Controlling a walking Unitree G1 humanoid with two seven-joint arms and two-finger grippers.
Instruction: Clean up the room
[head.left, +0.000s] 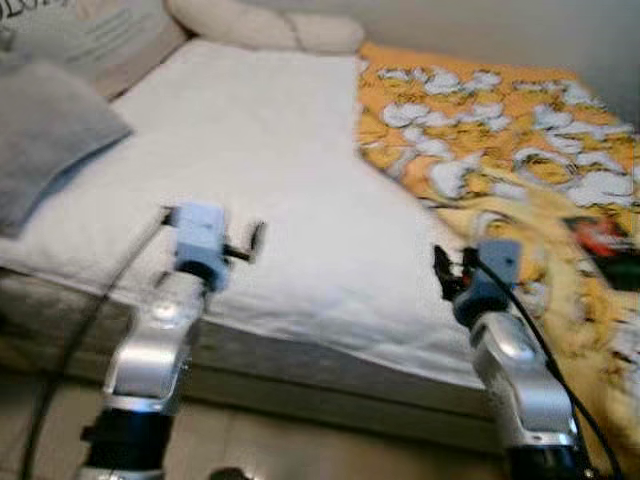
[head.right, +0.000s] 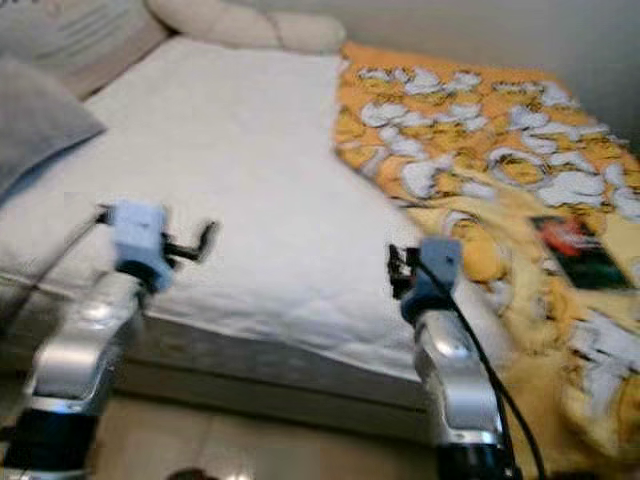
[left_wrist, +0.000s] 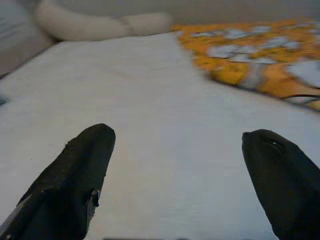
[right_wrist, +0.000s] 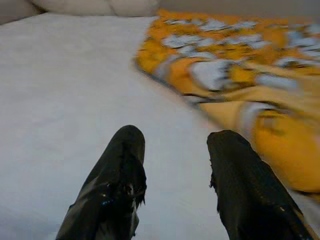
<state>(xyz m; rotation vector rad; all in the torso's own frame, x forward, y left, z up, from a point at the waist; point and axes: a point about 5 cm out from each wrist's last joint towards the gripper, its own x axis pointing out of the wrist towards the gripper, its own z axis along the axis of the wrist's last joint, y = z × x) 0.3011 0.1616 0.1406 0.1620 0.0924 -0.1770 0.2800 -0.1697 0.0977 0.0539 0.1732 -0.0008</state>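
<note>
Across the right half of the frame, an orange blanket (head.left: 500, 140) lies rumpled on the bed (head.left: 250, 170), beside its bare white sheet. Both arms reach over the bed's near edge: left gripper (left_wrist: 177, 165) spread wide and empty, right gripper (right_wrist: 175, 165) parted, empty, near the blanket's edge. Pillows (head.left: 265, 25) sit at upper left.

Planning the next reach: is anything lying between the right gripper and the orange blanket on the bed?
Nothing visible does. The right gripper, jaws open, hovers over bare white sheet, and the edge of the orange blanket lies just ahead and to its right, with only sheet between them.
</note>
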